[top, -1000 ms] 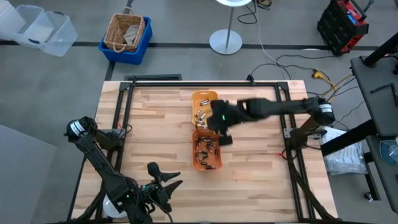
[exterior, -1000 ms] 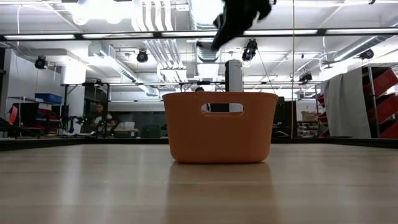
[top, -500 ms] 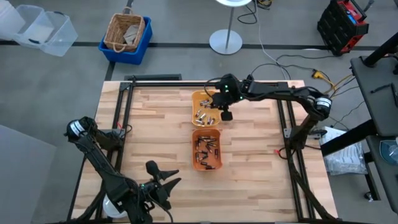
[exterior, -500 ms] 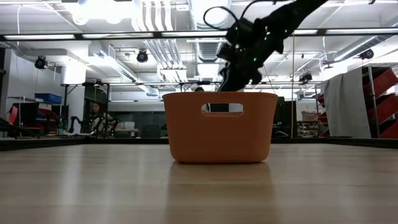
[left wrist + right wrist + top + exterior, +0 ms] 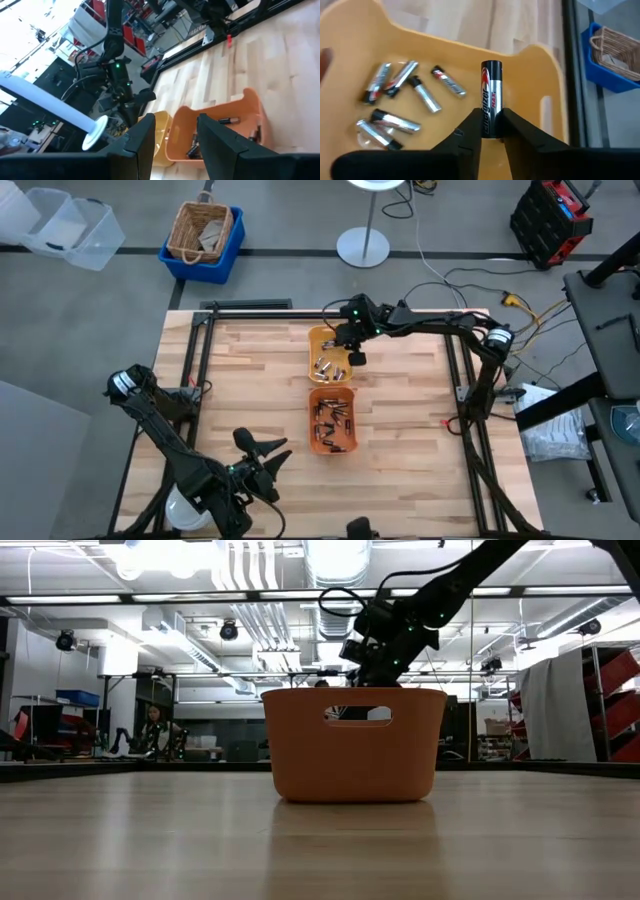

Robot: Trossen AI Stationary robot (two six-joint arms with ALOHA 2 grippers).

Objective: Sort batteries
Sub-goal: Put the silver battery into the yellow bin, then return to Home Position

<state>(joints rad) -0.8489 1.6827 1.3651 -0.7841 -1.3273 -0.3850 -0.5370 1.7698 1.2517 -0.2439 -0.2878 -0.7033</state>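
Right gripper (image 5: 357, 357) now hangs over the far yellow-orange tray (image 5: 318, 340) — a second ago it was above the nearer orange tray (image 5: 331, 442), then crossed. Jaws narrow, clamped on one black-and-silver battery (image 5: 490, 97), held upright between the fingertips (image 5: 471, 131); the right wrist view shows it directly above the tray floor, near the end wall with the handle slot.

Loose batteries (image 5: 400, 95) already lie in that tray — about seven visible, scattered. A second batch (image 5: 333, 418) sits in the orange tray.

Judgement: the carry is done and this battery belongs with the yellow-orange lot; release should come next. Dropped from upright it may bounce or roll, though the tray walls should contain it.

Left gripper (image 5: 262, 457) waits at the near desk (image 5: 250, 380) edge, jaws wide open, empty.
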